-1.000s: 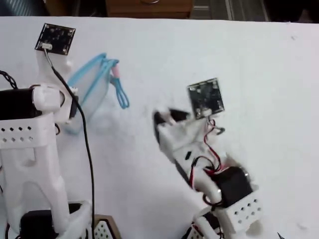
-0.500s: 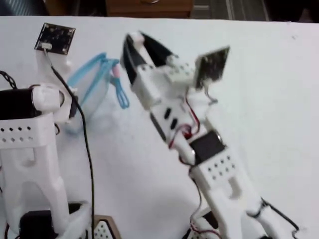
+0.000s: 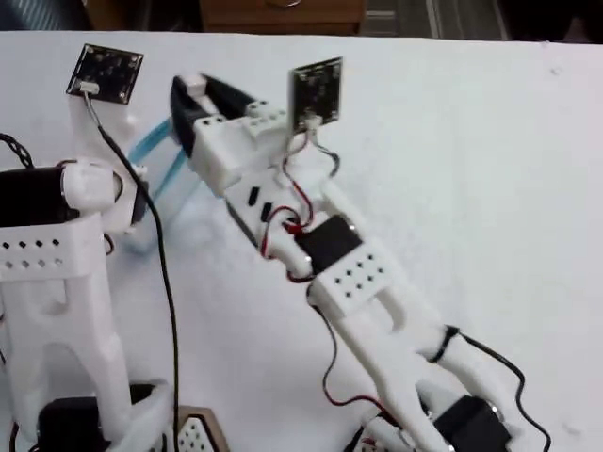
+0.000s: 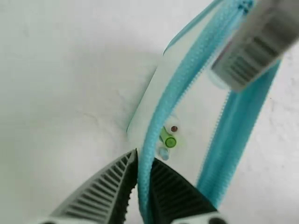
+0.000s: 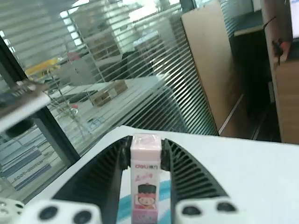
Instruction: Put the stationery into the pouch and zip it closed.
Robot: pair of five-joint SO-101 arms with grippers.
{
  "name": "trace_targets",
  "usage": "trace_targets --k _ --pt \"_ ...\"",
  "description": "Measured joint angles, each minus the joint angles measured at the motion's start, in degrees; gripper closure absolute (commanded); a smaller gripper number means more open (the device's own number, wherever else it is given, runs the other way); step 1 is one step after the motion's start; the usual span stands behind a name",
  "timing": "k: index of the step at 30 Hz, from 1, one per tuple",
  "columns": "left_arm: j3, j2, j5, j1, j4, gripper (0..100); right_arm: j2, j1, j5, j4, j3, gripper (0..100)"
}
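Note:
A translucent pouch (image 3: 154,149) with a blue zipper lies at the back left of the table, partly under my right arm. In the left wrist view my left gripper (image 4: 142,161) is shut on the pouch's zipper edge (image 4: 187,79), and a green pen tip (image 4: 169,141) shows inside the pouch. My right gripper (image 5: 145,142) is shut on a pink and white eraser (image 5: 145,186). In the high view the right gripper (image 3: 188,94) hangs over the pouch's far end. From the left wrist the eraser (image 4: 252,46) appears just above the open zipper.
The left arm's body (image 3: 57,282) stands at the front left, its camera board (image 3: 104,72) raised beside the pouch. The right arm (image 3: 349,282) crosses the table diagonally. Bare white table (image 3: 490,141) stretches to the right. The table's back edge runs along the top.
My right arm has risen from the middle of the table and swung up and left, bringing the eraser over the pouch. The left arm has stayed put on the zipper edge.

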Motion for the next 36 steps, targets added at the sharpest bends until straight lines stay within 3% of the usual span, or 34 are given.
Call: trace_targets --k 13,20,31,36 --pt "0.0 0.0 0.0 0.0 0.0 98 5.0 -2.3 -2.3 1.0 -0.6 97.4" --pt "0.0 0.0 0.0 -0.1 0.3 98 3.7 -5.8 -2.1 8.2 -2.5 77.3" --pt "0.0 0.0 0.0 0.0 0.1 98 -3.0 -7.3 -2.3 13.4 -2.4 77.2" --pt "0.0 0.0 0.0 0.0 0.1 98 -6.8 -1.5 -2.3 13.4 -2.4 77.2"
